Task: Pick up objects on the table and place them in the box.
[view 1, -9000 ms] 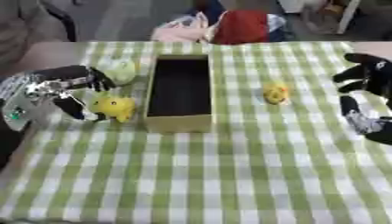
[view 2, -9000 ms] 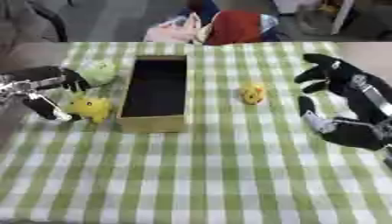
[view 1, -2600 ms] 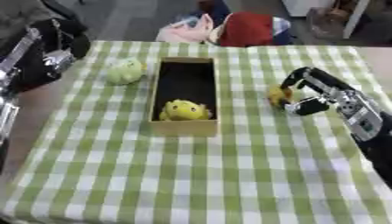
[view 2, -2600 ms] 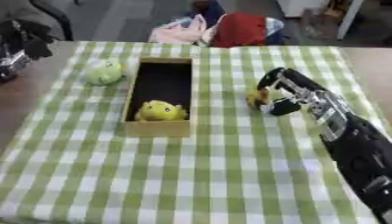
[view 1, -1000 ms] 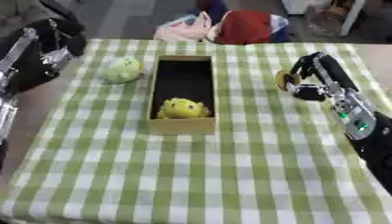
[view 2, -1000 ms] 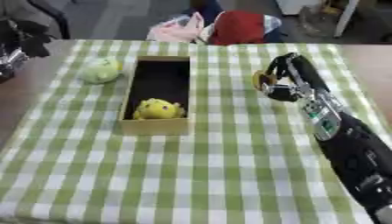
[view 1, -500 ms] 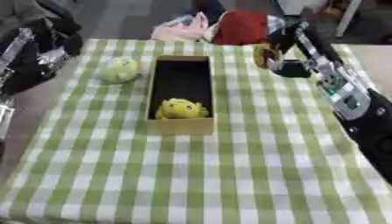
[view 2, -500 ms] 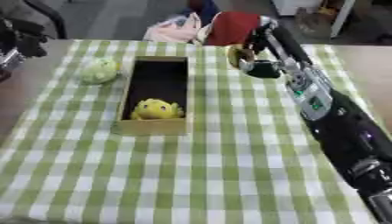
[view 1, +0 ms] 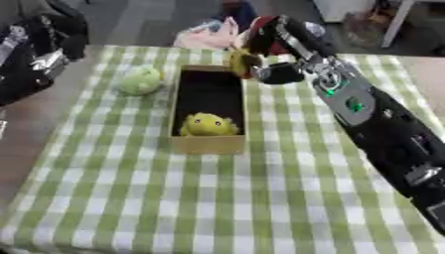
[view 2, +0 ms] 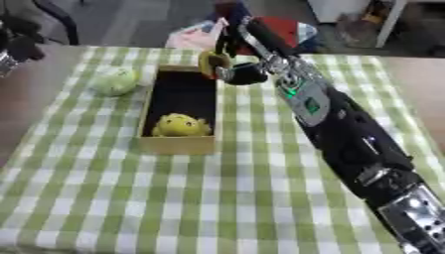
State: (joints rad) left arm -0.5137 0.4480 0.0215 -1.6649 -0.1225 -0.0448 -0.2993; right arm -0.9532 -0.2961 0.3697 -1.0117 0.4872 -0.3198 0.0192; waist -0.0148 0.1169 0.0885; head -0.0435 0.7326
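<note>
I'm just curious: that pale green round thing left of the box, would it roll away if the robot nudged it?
Probably. The pale green ball looks rounded with no flat base, so a nudge could send it rolling. The checked cloth may slow it. It looks soft like a plush toy, so likely light.

Indoor room of unclear kind, green-checked tablecloth on table, bags on grey floor beyond.

Small yellow toy held in the right hand at the box's far right corner. Yellow plush inside box, nearer end. Pale green ball left of box.
</note>
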